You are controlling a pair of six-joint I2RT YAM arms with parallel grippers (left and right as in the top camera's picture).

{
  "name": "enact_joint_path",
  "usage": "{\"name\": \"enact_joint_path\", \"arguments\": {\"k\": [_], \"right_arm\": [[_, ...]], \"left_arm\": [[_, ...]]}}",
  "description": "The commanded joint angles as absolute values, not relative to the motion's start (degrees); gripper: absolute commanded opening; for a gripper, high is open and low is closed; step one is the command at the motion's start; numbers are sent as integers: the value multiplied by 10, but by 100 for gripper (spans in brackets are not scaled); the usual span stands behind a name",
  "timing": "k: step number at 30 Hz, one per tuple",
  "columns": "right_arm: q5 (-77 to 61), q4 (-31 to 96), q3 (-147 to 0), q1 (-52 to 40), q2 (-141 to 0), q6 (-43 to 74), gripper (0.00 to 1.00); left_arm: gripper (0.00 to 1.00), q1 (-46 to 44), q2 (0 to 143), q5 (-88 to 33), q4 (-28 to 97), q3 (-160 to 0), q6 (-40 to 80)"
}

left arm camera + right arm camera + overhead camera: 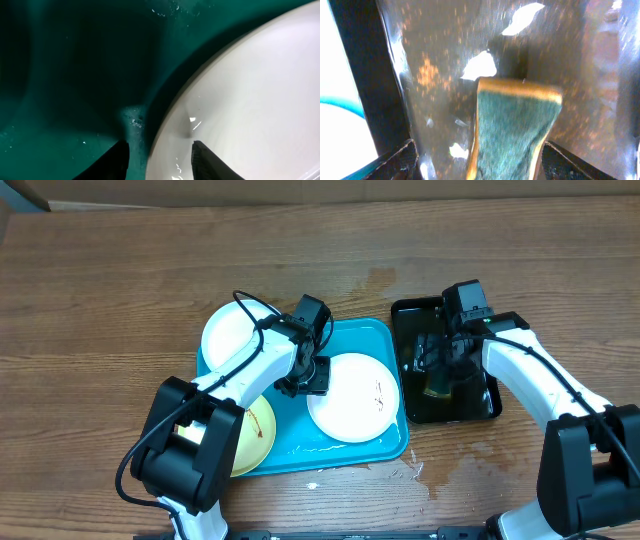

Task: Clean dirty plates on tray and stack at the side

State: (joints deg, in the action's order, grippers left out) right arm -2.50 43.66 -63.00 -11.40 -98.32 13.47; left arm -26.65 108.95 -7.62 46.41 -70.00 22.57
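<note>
Now three plates are lying on the turquoise tray (372, 340): a white plate (230, 335) at its far left corner, a yellow-green plate (255, 435) at its near left, and a second white plate (352, 405) at its right side. The left gripper (157, 160) is standing partly spread astride the rim of this second white plate, gripping nothing. Just beside, on the counter (100, 300), the black tray (410, 410) is carrying a sponge (512, 130), and the right gripper (479, 157) is hanging over it, spread wide.

On the turquoise tray (372, 332), three plates are laid flat. The far white plate (232, 332) is set far-left. The right white plate (352, 397) is perhaps faintly marked. The yellow-green plate (255, 445) is brown-smeared, near-left.
</note>
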Motion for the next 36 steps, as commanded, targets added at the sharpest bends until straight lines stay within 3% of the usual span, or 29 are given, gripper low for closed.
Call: {"name": "enact_joint_path", "arguments": {"k": [1, 6, 11, 17, 20, 21, 23, 24, 25, 28, 30, 36], "right_arm": [[-6, 416, -633, -115, -988, 135, 82], [21, 386, -615, -115, -1006, 138, 80], [21, 370, -607, -115, -1030, 152, 71], [21, 350, -607, -115, -1032, 152, 35], [21, 346, -607, -115, -1032, 152, 13], [21, 345, -608, -115, -1031, 152, 12], [20, 344, -614, -115, -1031, 152, 13], [18, 348, -621, -115, -1031, 152, 21], [13, 354, -630, -115, -1031, 152, 41], [-7, 385, -661, -115, -1028, 152, 60], [-14, 426, -689, -115, -1028, 152, 66], [-13, 497, -684, -115, -1028, 152, 66]], "left_arm": [[36, -271, 1098, -54, 462, -695, 239], [29, -271, 1106, -54, 460, -695, 243], [27, -270, 1110, -55, 460, -695, 245], [8, -270, 1110, -55, 460, -695, 244], [4, -270, 1110, -55, 458, -695, 244], [4, -270, 1110, -55, 458, -695, 245], [4, -268, 1110, -54, 455, -695, 244], [4, -265, 1110, -55, 454, -695, 244], [4, -262, 1110, -54, 453, -695, 244], [11, -254, 1110, -55, 455, -695, 244], [17, -243, 1110, -55, 458, -695, 244], [18, -240, 1110, -54, 462, -695, 244]]}}
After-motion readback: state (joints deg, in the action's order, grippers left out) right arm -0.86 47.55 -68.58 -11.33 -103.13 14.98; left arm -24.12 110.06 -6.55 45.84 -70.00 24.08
